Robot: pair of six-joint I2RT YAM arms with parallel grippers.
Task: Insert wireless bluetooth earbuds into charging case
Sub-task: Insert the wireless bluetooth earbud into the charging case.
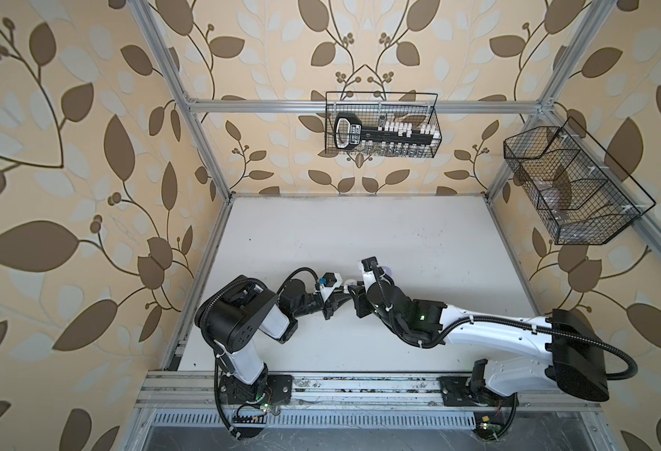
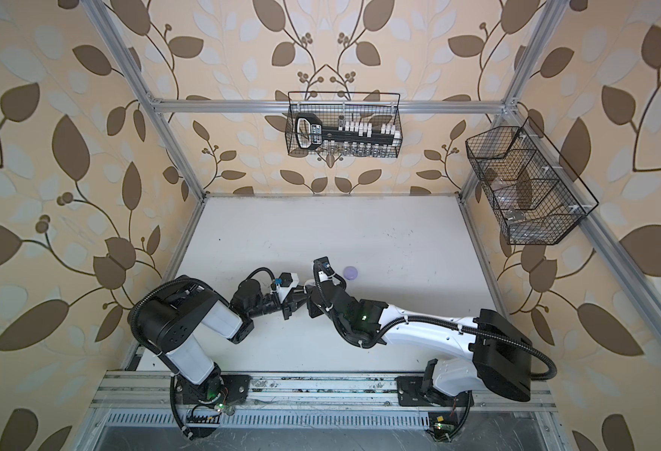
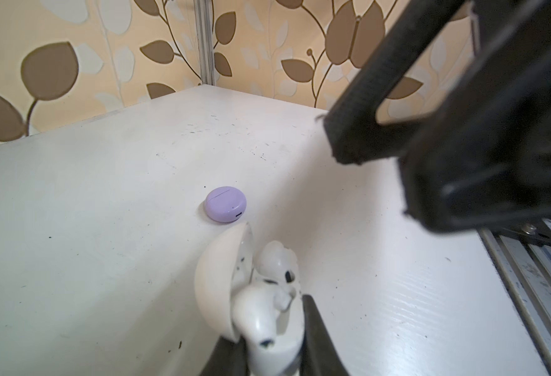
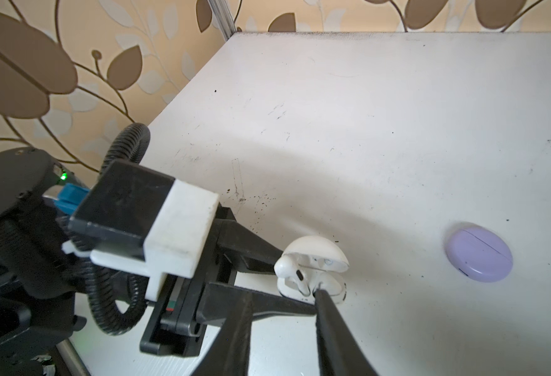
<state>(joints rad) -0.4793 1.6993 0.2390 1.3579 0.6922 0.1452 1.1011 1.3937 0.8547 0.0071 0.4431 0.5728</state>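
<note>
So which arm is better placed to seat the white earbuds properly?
Likely the right: the right pincer, open and empty, is beside the white case, while the left pincer is busy clamping it.

White shells [image 1: 493, 336], black joints [image 1: 235, 320] — ribbed black cables [image 4: 126, 143], small green lights [image 1: 421, 317]

The round white charging case [image 4: 329, 252] is open with its lid tipped up and a white earbud [image 4: 292, 271] poking stem-down from it, while the closed lavender case [image 4: 477, 257] lies flat on the bench [image 4: 365, 114] nearby.
</note>
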